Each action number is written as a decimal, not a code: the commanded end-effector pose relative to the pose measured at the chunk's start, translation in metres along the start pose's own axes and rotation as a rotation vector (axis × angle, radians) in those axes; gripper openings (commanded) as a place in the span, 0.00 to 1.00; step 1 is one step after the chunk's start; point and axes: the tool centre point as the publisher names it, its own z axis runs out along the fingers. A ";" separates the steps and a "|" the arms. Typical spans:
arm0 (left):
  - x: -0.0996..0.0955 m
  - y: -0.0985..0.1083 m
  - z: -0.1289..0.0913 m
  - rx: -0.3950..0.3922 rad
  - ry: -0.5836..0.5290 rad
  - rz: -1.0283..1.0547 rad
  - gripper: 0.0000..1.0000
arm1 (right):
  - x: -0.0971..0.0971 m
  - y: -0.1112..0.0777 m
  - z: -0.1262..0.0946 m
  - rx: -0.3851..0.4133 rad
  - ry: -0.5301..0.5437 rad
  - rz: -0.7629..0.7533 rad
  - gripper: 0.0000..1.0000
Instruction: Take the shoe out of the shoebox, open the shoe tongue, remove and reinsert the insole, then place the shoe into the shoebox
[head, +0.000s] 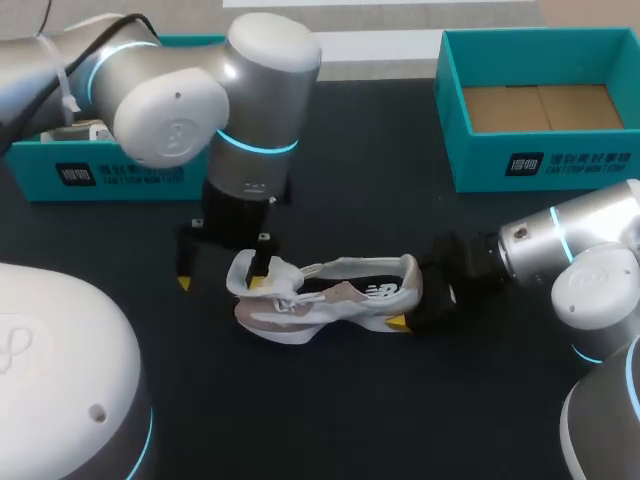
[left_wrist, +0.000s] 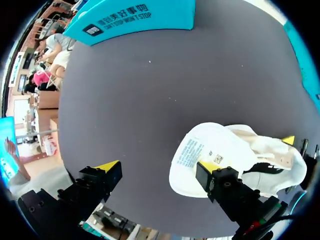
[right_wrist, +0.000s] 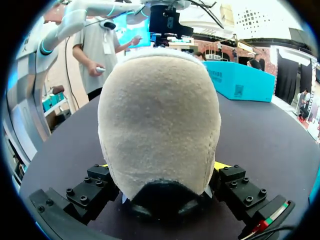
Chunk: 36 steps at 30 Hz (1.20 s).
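A white and beige shoe (head: 320, 295) stands on its sole in the middle of the dark table (head: 330, 410), heel toward my right arm. My right gripper (head: 425, 298) is shut on the heel. In the right wrist view the beige heel (right_wrist: 160, 115) fills the gap of that gripper (right_wrist: 161, 172) and touches both fingers. My left gripper (head: 222, 278) hangs open over the toe end. In the left wrist view the lifted white tongue (left_wrist: 200, 150) lies against one finger (left_wrist: 220, 182) of this gripper (left_wrist: 159, 167), and the other finger stands clear over bare table.
An open teal shoebox (head: 540, 150) with a bare cardboard floor stands at the back right. A second teal box (head: 110, 175) stands at the back left, partly hidden by my left arm. Bare tabletop lies in front of the shoe.
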 end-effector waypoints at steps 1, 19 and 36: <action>-0.004 -0.004 -0.016 0.017 -0.008 0.142 1.00 | -0.001 -0.004 0.006 0.004 0.000 0.000 0.00; 0.040 -0.013 -0.084 0.263 0.157 0.958 1.00 | -0.001 -0.004 0.006 0.004 0.000 0.000 0.00; 0.092 -0.008 -0.152 0.464 0.302 1.483 0.49 | -0.001 -0.004 0.006 0.004 0.000 0.000 0.00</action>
